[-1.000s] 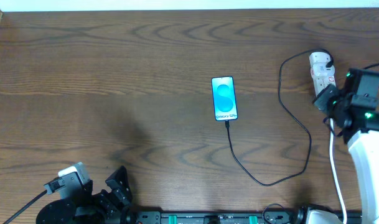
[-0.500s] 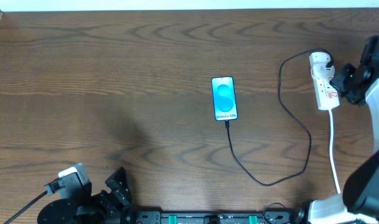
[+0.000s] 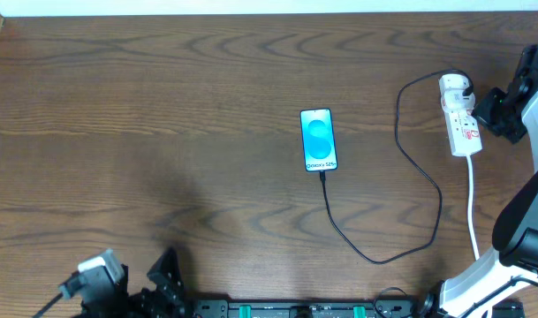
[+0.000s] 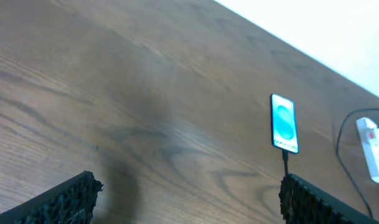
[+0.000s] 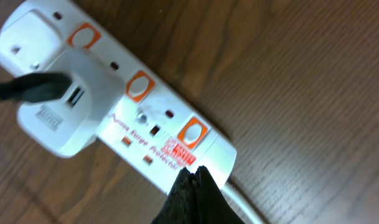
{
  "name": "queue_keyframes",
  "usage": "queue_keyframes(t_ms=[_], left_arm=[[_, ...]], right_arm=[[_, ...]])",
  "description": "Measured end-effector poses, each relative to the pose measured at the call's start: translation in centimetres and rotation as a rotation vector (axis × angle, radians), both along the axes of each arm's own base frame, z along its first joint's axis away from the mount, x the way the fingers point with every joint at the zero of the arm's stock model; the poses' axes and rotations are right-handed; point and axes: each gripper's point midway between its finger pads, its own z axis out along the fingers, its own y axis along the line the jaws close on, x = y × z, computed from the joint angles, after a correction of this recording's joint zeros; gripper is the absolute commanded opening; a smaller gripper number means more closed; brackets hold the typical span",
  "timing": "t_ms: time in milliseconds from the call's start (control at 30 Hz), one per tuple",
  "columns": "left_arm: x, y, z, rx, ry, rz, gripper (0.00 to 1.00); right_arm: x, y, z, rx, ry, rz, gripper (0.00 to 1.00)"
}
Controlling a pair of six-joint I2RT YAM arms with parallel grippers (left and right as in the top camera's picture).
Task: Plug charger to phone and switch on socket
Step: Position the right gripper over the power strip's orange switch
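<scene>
Beside the socket (image 3: 460,124), right gripper (image 5: 190,180) has shifted rightward.

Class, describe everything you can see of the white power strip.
The power strip is a long white bar, plastic by its look, lying flat on the right side of the wooden table. Three orange-red switches sit in a row along it, with red lettering beside them. A white adapter is plugged in near one end, and a black cable runs from it. A thick white cord leaves the other end towards the robot. The shut right tool points at that end; contact cannot be told.
</scene>
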Motion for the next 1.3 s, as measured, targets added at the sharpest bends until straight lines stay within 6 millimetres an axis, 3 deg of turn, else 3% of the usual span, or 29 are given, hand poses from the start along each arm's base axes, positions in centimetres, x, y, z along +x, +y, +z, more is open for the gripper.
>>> queue_keyframes(t_ms=[367,600,1033,1300], left_arm=[[-0.8,0.0,0.4,0.002,-0.056,0.0,0.93],[-0.8,0.0,0.4,0.002,-0.056,0.0,0.93],[-0.7,0.0,0.2,0.001,-0.05,0.0,0.93],[-0.7,0.0,0.2,0.001,-0.05,0.001,0.93]], right_arm=[[0.9,-1.2,-0.5,-0.012,-0.029,-0.013,0.01],[1.6,-0.8,-2.8,0.025,-0.013,0.003,0.01],[4.2,0.1,-2.0,0.101,-0.14,-0.015,0.01],[4.6,0.2,-2.2,0.115,-0.156,-0.022,0.01]])
